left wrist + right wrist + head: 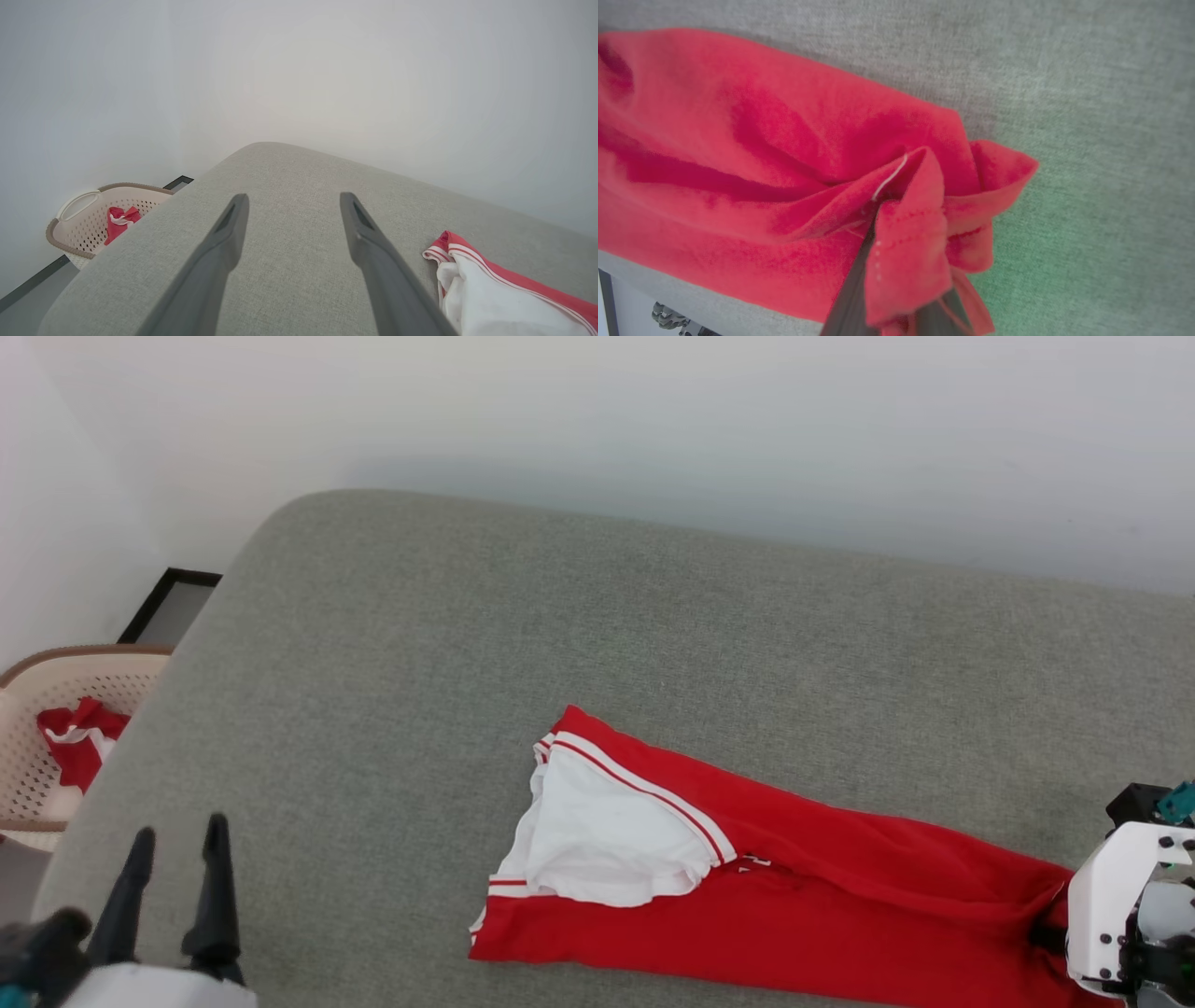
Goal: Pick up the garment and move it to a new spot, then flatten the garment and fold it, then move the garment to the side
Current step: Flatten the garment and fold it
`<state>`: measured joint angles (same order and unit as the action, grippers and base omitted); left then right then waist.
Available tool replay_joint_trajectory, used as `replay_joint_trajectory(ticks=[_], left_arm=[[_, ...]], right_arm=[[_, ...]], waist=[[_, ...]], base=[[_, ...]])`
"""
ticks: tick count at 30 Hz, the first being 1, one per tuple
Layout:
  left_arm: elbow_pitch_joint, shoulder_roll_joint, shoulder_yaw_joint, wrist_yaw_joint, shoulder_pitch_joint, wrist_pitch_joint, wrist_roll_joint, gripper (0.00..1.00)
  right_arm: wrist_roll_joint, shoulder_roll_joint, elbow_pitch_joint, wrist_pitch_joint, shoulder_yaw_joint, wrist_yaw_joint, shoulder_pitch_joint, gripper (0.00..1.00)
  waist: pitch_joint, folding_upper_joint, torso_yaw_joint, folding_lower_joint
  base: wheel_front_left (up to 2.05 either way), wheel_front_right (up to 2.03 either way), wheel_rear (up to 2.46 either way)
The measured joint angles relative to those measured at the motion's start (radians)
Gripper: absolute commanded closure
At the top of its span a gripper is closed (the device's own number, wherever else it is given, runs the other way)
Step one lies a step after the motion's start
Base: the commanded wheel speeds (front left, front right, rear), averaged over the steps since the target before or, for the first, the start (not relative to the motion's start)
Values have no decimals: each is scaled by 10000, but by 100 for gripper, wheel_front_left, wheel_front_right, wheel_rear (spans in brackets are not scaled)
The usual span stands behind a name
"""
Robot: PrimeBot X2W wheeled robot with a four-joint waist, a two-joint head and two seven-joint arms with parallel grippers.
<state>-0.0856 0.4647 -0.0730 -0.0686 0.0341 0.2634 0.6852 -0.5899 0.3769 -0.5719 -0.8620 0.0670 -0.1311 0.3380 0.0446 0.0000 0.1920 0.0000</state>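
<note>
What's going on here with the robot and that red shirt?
The robot's right claw is clamped on one bunched end of the garment, a red shirt with white cloth showing at its other end, lying in a long strip on the grey cushion. The left claw hovers open above bare cushion, apart from the shirt. A basket holding another red cloth sits beside the cushion's left edge.

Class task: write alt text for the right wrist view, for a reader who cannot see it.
The right gripper is shut on a bunched hem of the red garment, cloth pinched between its dark fingers. The rest of the garment lies wrinkled on a grey upholstered surface.
</note>
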Motion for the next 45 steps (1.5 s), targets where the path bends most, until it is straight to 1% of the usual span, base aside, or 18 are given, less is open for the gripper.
replay_joint_trajectory(ticks=[4, 7, 12, 17, 22, 25, 28, 30, 32, 36, 41, 45], left_arm=[[-79, -639, 872, 474, 239, 0, -483, 0], [-146, -957, 1329, 826, 318, 0, -869, 0], [-138, -1444, 1981, 1306, 349, 0, -1277, 0], [-90, -1666, 2324, 1582, 287, 0, -1732, 0], [-105, -1837, 2598, 1756, 176, 0, -1965, 0], [-121, -1935, 2709, 1831, 138, 0, -2080, 0], [-142, -2021, 2832, 1877, 141, 0, -2144, 0], [-148, -2057, 2901, 1916, 156, 0, -2201, 0], [-153, -2090, 2968, 1918, 181, 0, -2234, 0], [-169, -2123, 3081, 1929, 302, 0, -2291, 0], [-155, -2207, 3045, 1935, 329, 0, -2351, 0], [-194, -2247, 2867, 1964, 322, 0, -2380, 0]], right_arm=[[-219, 109, -63, 40, 82, -4, 105, 100], [-364, 180, -69, 153, 59, -6, 177, 100], [-362, 514, -161, 366, -142, -6, 217, 100], [-121, 1127, -299, 525, -504, -6, 380, 100], [155, 1749, -650, 631, -932, -6, 588, 100], [194, 1816, -617, 640, -953, -6, 697, 100], [-153, 1781, -82, 520, -838, -4, 691, 100], [-545, 1676, 474, 426, -863, -4, 644, 100], [-1045, 1406, 1162, 259, -924, -4, 494, 100], [-1317, 832, 2608, -104, -849, -4, -21, 100], [-1392, -230, 4075, -566, -232, -4, -338, 100], [-1202, -1122, 4475, -581, 454, -2, -356, 100]], waist=[[28, 0, -60, 0], [40, 1, -128, 0], [75, 0, -265, 0], [146, 0, -437, 0], [240, 0, -616, 0], [260, 0, -727, 0], [242, 0, -830, 0], [198, 0, -876, 0], [141, 0, -902, 0], [3, 0, -920, 0], [-136, 0, -799, 0], [-211, 0, -596, 0]], base=[[0, 0, 0], [0, 0, 0], [0, 0, 0], [0, 0, 0], [0, 0, 0], [0, 0, 0], [0, 0, 0], [0, 0, 0], [0, 0, 0], [0, 0, 0], [0, 0, 0], [0, 0, 0]])
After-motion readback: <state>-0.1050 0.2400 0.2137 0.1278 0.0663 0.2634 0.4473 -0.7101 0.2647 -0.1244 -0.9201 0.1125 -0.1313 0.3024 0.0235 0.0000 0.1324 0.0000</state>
